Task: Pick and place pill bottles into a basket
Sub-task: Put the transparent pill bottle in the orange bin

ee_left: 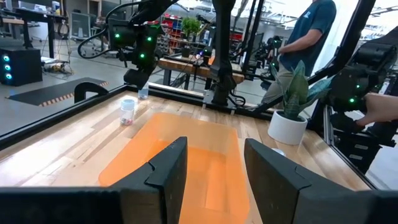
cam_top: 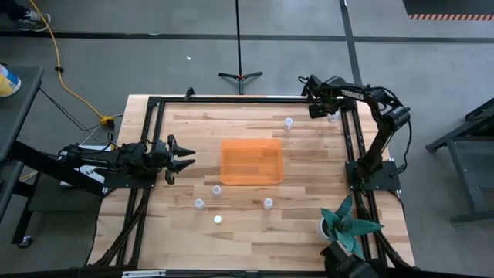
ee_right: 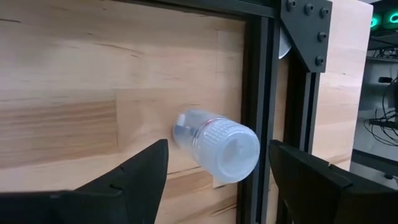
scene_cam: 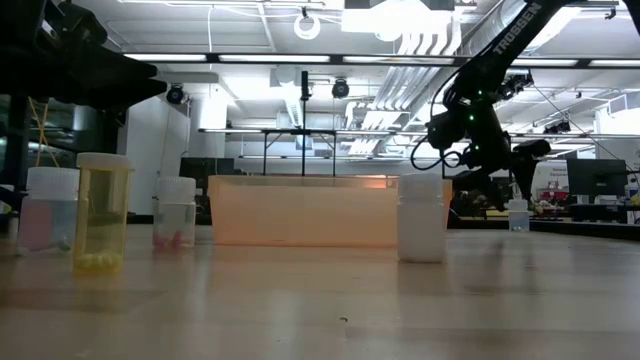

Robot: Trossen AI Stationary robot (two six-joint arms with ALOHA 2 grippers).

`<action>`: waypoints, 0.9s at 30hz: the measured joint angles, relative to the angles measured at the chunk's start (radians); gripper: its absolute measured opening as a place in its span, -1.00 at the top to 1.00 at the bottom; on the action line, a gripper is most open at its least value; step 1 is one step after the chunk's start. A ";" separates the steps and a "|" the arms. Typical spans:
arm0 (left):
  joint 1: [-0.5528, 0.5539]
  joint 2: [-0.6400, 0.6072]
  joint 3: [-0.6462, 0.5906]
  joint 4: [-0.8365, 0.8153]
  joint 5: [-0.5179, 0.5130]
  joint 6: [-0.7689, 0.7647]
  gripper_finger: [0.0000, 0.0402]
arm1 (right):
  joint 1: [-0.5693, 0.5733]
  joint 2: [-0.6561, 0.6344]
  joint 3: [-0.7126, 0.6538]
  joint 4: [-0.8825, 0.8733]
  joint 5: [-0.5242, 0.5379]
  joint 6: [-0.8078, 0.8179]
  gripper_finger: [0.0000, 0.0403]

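The orange basket (cam_top: 251, 161) lies in the middle of the table. Several small white-capped pill bottles stand upright on the wood: one (cam_top: 288, 123) behind the basket and others (cam_top: 217, 189), (cam_top: 268, 203) in front. My right gripper (cam_top: 323, 108) is open at the far right corner, pointing down over one bottle (ee_right: 205, 134). Its fingers stand on either side of the bottle's cap without touching it. My left gripper (cam_top: 181, 158) is open and empty at the left, level, facing the basket (ee_left: 180, 155).
The black frame rail (ee_right: 258, 93) runs right beside the bottle under my right gripper. A teal plant in a white pot (cam_top: 343, 224) stands at the near right corner. A yellow bottle (scene_cam: 100, 212) stands among the near ones. A person (ee_left: 308, 37) is beyond the table.
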 joint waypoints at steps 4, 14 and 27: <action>0.000 0.000 0.000 0.000 0.000 0.000 0.03 | 0.000 0.000 0.000 0.001 -0.001 0.000 -0.33; 0.000 0.000 0.000 0.000 0.001 0.000 0.03 | 0.000 0.023 -0.002 -0.004 0.007 -0.006 -0.27; 0.000 0.000 0.000 0.000 0.001 0.000 0.03 | 0.000 0.023 -0.002 -0.004 0.001 -0.007 -0.11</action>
